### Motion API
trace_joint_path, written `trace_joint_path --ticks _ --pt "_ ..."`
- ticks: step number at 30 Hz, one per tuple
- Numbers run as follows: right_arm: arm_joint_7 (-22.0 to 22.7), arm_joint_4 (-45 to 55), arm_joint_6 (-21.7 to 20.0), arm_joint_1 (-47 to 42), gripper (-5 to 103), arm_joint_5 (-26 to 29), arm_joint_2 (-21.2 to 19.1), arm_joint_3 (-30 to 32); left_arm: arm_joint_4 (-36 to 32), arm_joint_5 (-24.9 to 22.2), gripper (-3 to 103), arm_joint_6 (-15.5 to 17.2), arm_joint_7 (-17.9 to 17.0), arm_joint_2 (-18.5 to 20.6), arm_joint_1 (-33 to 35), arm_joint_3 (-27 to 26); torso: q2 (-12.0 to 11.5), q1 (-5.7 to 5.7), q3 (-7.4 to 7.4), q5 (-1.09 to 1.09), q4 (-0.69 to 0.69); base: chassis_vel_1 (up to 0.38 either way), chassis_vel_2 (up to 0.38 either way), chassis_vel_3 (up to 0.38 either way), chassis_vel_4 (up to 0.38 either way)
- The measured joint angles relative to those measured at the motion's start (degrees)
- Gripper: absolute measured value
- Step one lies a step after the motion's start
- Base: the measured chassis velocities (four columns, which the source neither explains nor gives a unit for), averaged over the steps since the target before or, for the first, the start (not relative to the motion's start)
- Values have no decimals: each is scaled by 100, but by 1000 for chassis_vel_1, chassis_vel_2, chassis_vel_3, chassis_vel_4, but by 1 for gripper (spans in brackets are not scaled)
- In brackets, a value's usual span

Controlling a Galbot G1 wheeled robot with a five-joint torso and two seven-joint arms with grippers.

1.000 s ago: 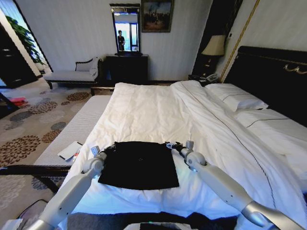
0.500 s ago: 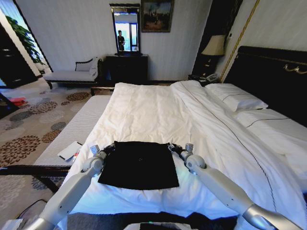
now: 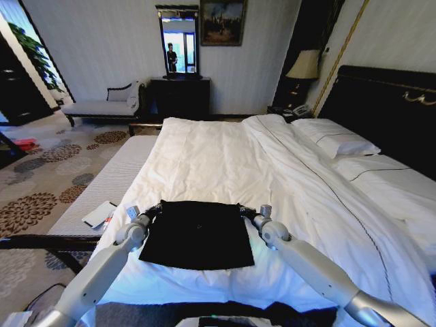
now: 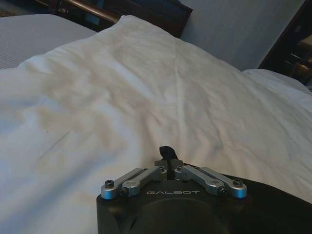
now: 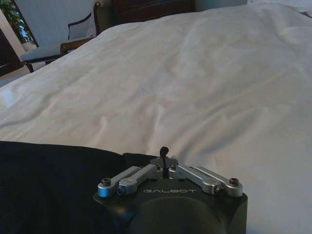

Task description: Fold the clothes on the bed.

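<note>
The clothes (image 3: 197, 235), a small black top, lie flat on the white duvet of the bed (image 3: 218, 150) near its foot. My left gripper (image 3: 151, 210) is at the top's far left corner and my right gripper (image 3: 244, 208) at its far right corner. Both are low on the duvet. In the left wrist view the left gripper (image 4: 165, 152) is shut, with the clothes (image 4: 278, 200) beside it. In the right wrist view the right gripper (image 5: 164, 151) is shut too, and the clothes (image 5: 48, 185) run up under it.
A grey bench (image 3: 102, 184) runs along the bed's left side with a white flat object (image 3: 100, 213) on it. Pillows (image 3: 337, 139) and a dark headboard (image 3: 388, 109) are at the right. A chaise (image 3: 102, 105) and dresser (image 3: 180, 95) stand by the far wall.
Both grippers have drawn slightly back toward me, the right one also a little inward. The black top has hardly shifted.
</note>
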Motion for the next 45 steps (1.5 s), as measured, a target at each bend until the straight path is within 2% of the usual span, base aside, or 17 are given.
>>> trace_joint_path --ticks 8,12,15,17,20,25,30,39,45 --pt "-2 121 63 -119 0 36 -26 295 -153 73 1 -35 -72 -14 126 -55 0 0 0 -1 0 0 0 0 0" --pt "20 402 102 -154 0 119 -108 538 -386 3 1 -55 -140 103 135 -168 0 0 0 0 -1 0 0 0 0" --pt "158 949 123 -77 0 341 -276 804 -893 -254 1 -65 -281 430 33 -357 0 0 0 0 1 0 0 0 0" --pt "189 1035 124 -52 0 382 -308 843 -994 -299 1 -66 -314 485 11 -389 0 0 0 0 1 0 0 0 0" --pt "405 1513 114 83 0 763 -475 1110 -1577 -559 1 -80 -465 764 -98 -581 0 0 0 0 0 0 0 0 0" --pt "626 1966 59 116 0 1178 -725 1527 -2071 -729 1 -120 -580 1023 -137 -878 0 0 0 0 -1 0 0 0 0" --pt "728 2429 12 -46 0 1479 -1047 2001 -2472 -805 1 -156 -660 1219 23 -1196 0 0 0 -1 0 0 0 0 0" --pt "881 3007 -34 -321 0 1733 -1295 2471 -2994 -891 1 -169 -847 1371 279 -1559 0 0 0 -1 2 0 0 0 0" --pt "1076 3653 -208 -1047 0 2010 -1496 3345 -3562 -1005 1 -173 -1033 1419 589 -1882 0 0 -1 0 -2 0 0 0 0"
